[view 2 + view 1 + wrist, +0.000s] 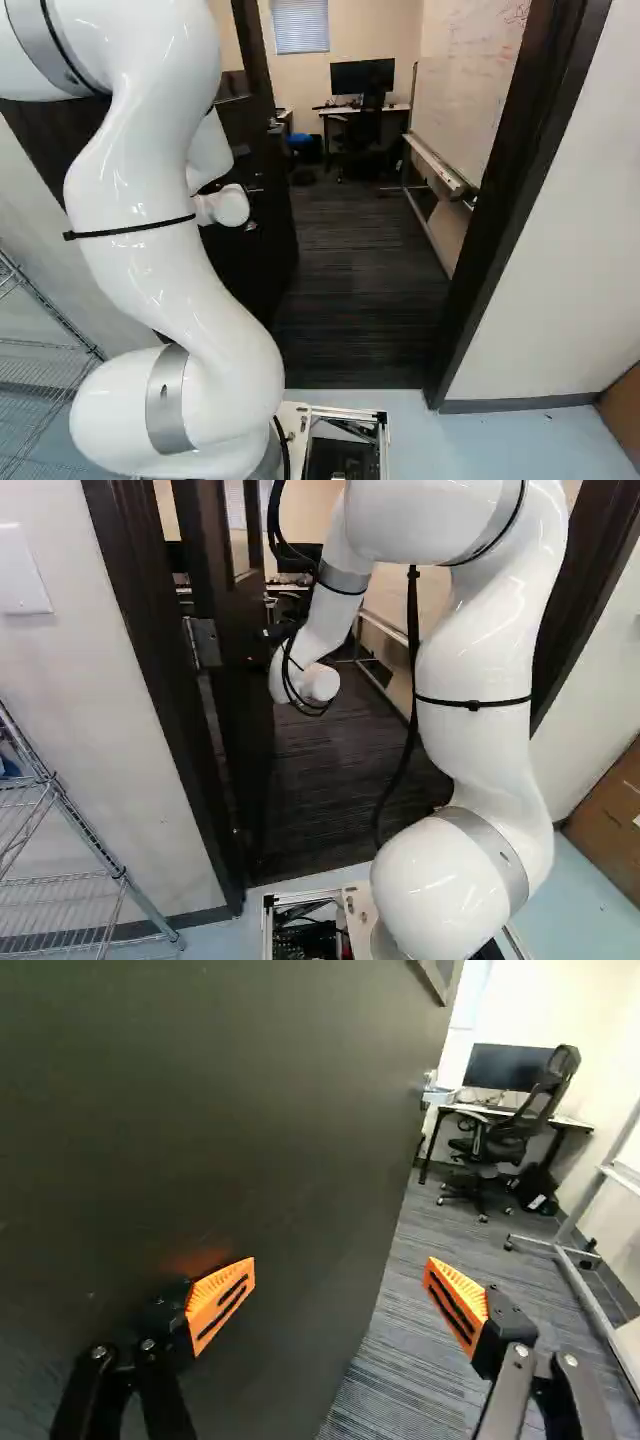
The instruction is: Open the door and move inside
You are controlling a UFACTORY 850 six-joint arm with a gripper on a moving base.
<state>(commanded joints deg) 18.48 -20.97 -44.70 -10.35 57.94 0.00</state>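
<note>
As for the dark door [230,1110], stands swung into the room, at the left side of the doorway [515,180]; looks smooth and plain, with a window [238,530] high up and a metal plate [207,642] lower down. As for the black gripper [278,635], hangs wide open, holding nothing, with one orange-padded finger near the door's face and the other out past its edge; cannot tell whether touching. On to the whiteboard [470,75]: bears red handwriting, too small to read. Beyond, opens onto striped carpet [400,1360], office chair [510,1130], desk [470,1109] and monitor [500,1065].
</note>
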